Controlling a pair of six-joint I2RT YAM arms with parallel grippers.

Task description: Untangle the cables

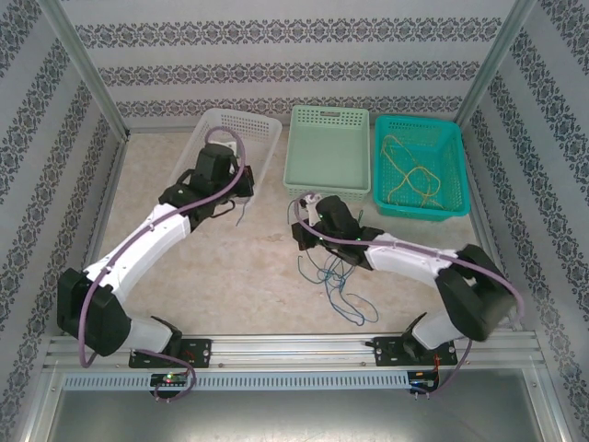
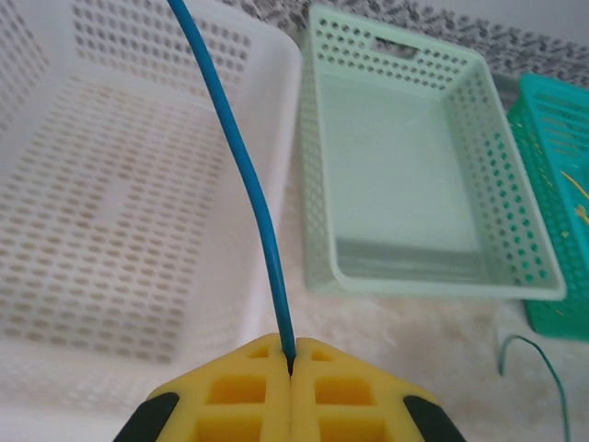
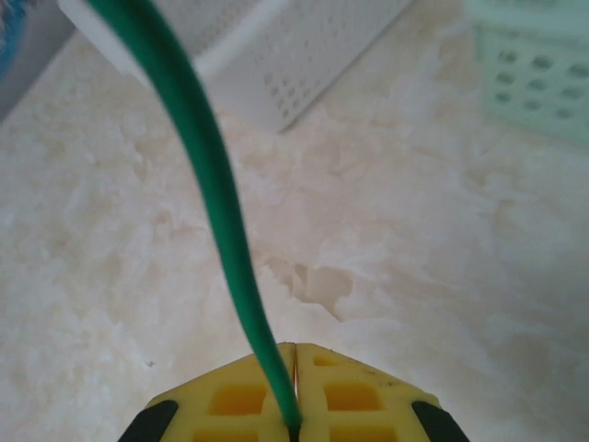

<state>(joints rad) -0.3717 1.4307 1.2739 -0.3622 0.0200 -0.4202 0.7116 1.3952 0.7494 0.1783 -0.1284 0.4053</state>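
Left tool (image 2: pixel 290 370) pinches blue cable (image 2: pixel 247 166); right tool (image 3: pixel 294 368), green (image 3: pixel 216 175).

The table (image 1: pixel 230 276) is carrying a white basket (image 1: pixel 247 118), a green basket (image 1: pixel 327 157) and a teal basket (image 1: pixel 419 121) along its far edge; tangled cables (image 1: pixel 336 276) are lying nearer, mid-table.

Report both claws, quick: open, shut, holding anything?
left claw: closed, pinching the blue cable.
right claw: closed, pinching the green cable.
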